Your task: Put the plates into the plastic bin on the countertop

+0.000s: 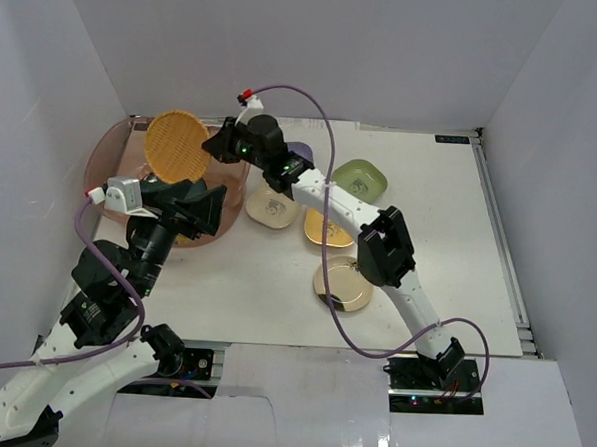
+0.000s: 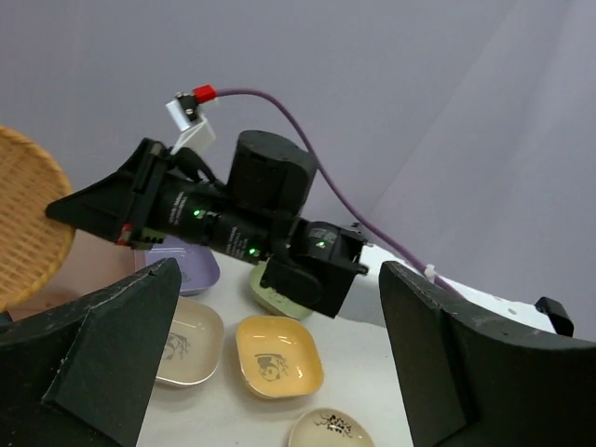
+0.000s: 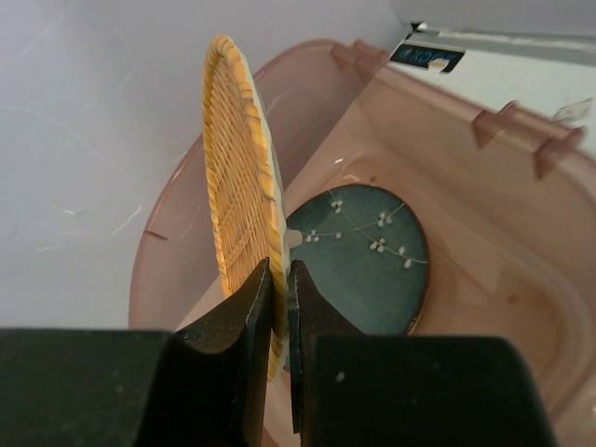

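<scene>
Top external view: the right gripper (image 1: 214, 145) pinches a round orange woven plate (image 1: 175, 145), held on edge over the translucent pinkish-brown plastic bin (image 1: 103, 168) at the far left of the white countertop (image 1: 447, 251). The left gripper (image 1: 215, 213) hovers at the bin's right rim. Small cream (image 1: 269, 208), yellow (image 1: 323, 230) and green (image 1: 359, 177) dishes and a round gold plate (image 1: 343, 284) lie right of the bin.

Left wrist view: its black fingers (image 2: 102, 345) stand wide apart and empty. A small purple dish (image 2: 182, 263) shows more plainly here.

Right wrist view: narrow jaws grip the woven plate's rim. Only here does a dark teal blossom-patterned plate (image 3: 368, 256) show plainly, flat on the bin's floor.

Overhead, close wrists; shared orange plate (image 1: 175, 145)
</scene>
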